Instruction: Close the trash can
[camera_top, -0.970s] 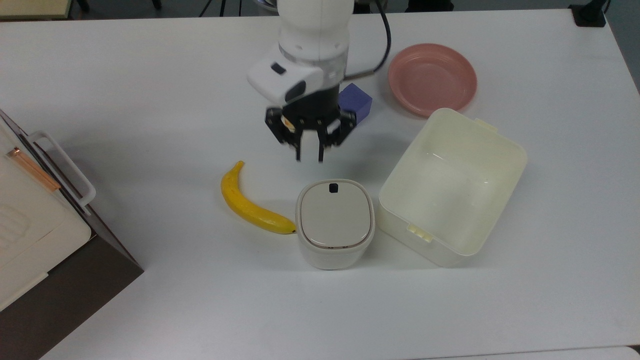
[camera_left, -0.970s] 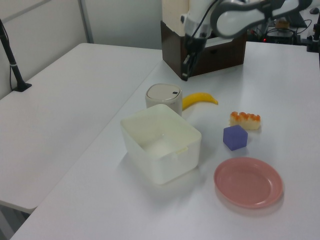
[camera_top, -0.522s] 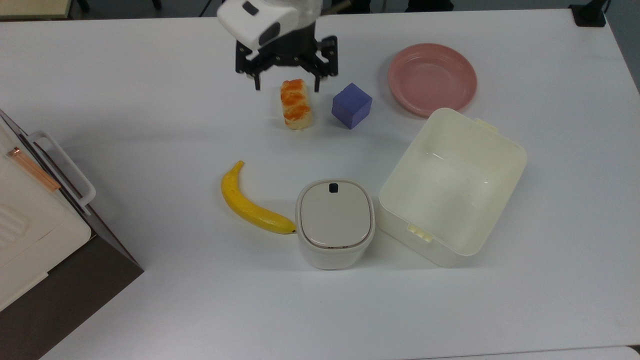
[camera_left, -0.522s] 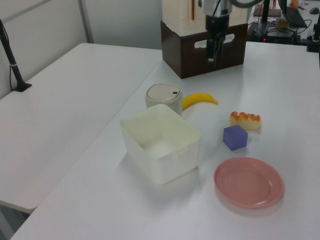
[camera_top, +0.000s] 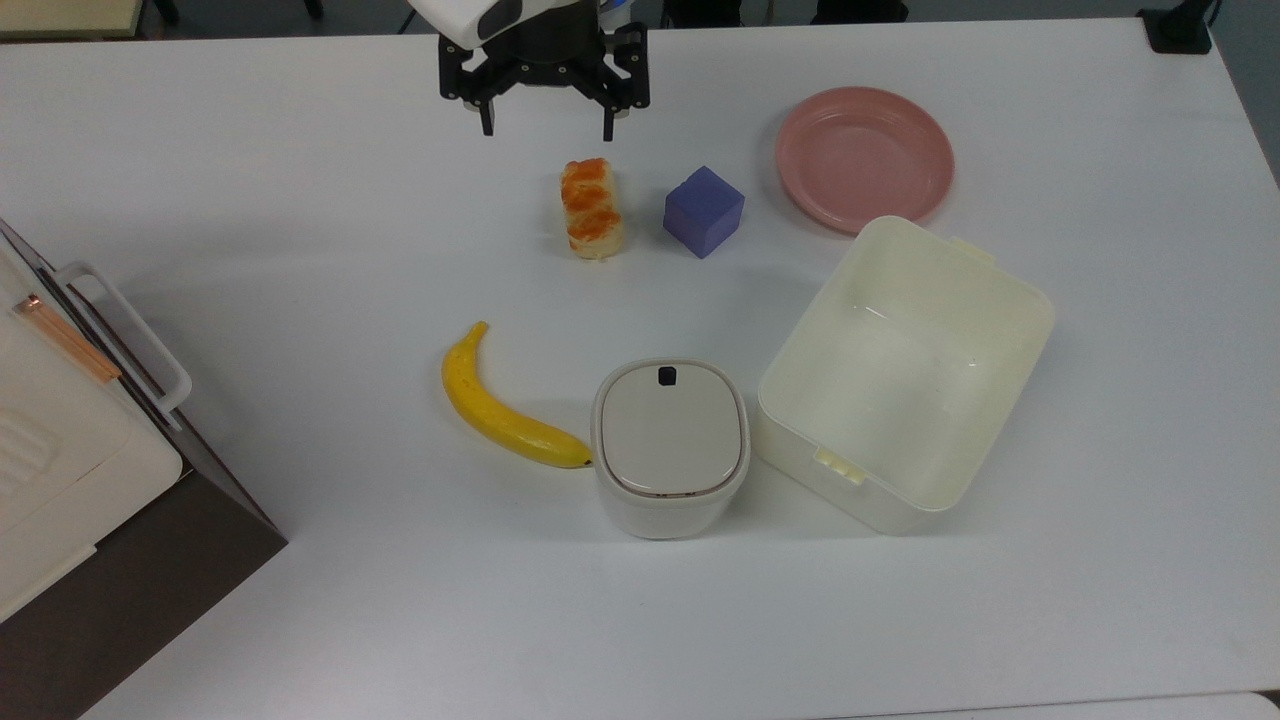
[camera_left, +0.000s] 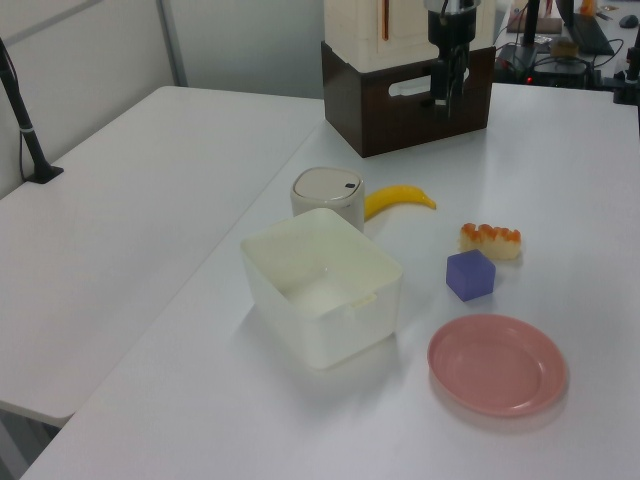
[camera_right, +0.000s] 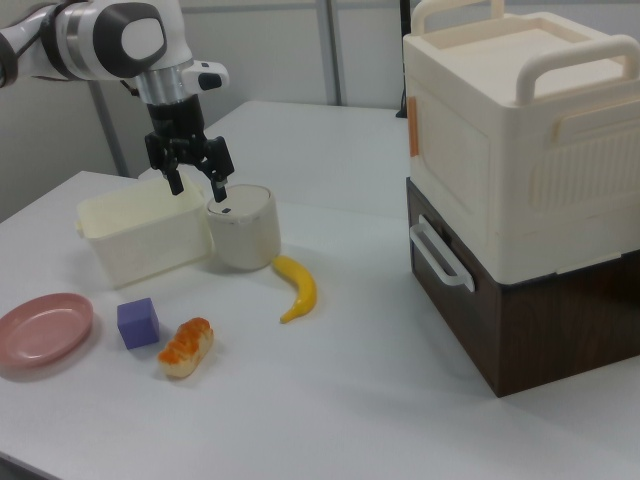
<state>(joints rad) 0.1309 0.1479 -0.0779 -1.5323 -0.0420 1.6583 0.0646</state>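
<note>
Trash can (camera_top: 670, 448) stands on the desk (camera_top: 300, 250), flap lid down flat, between banana (camera_top: 500, 405) and lidless tub (camera_top: 905, 375) in the top view, just beside both. Farther back: bread piece (camera_top: 592, 207), purple cube (camera_top: 704, 211), pink plate (camera_top: 865, 157). Gripper (camera_top: 546, 128) hangs above the far desk edge, fingers (camera_top: 486, 118) spread wide, holding nothing.

The trash can (camera_top: 670, 450) I'm working with is a small cream-white bin with rounded corners, standing upright on the table. Its beige flap lid (camera_top: 669, 428) lies flat and shut on top, with the small black button (camera_top: 666, 375) near the edge toward the top view's top. In the left view it (camera_left: 327, 195) sits just behind a bigger container.
</note>
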